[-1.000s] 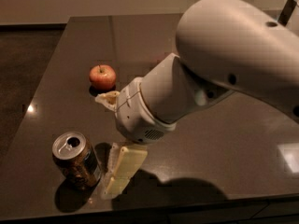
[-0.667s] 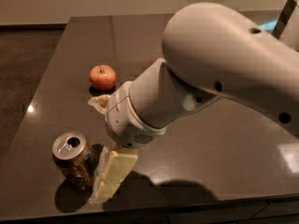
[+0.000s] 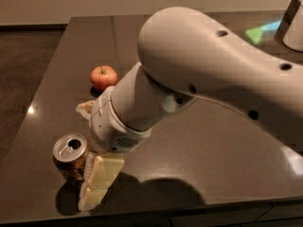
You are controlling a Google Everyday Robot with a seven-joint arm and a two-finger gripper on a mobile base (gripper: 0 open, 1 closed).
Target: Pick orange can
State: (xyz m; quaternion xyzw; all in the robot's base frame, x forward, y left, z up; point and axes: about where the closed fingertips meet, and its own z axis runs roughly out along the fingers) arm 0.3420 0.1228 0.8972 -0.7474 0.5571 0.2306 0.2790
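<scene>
Reaching in from the right edge across the dark, glossy worktop (image 3: 227, 145), a bulky white arm (image 3: 208, 65) fills most of the camera view, wrist angled down toward the front-left corner. End effector (image 3: 85, 152) low at that corner, released: its two pale fingers (image 3: 102, 174) stand spread, one showing behind the wrist toward the left edge, the other lying long toward the front edge. Orange can (image 3: 71, 157) upright on the worktop close to the front-left corner, silver top with its dark opening facing up, orange-brown side partly in shade. Can sits just left of the nearer finger, close against it; whether they actually touch, cannot tell. Can rests on the surface, shadow pooled at its base. Red-orange apple (image 3: 103, 77) farther back along the left edge, stem up, well apart from the can, just beside the arm's wrist. Pale object (image 3: 293, 25) cut off at the back-right corner.
</scene>
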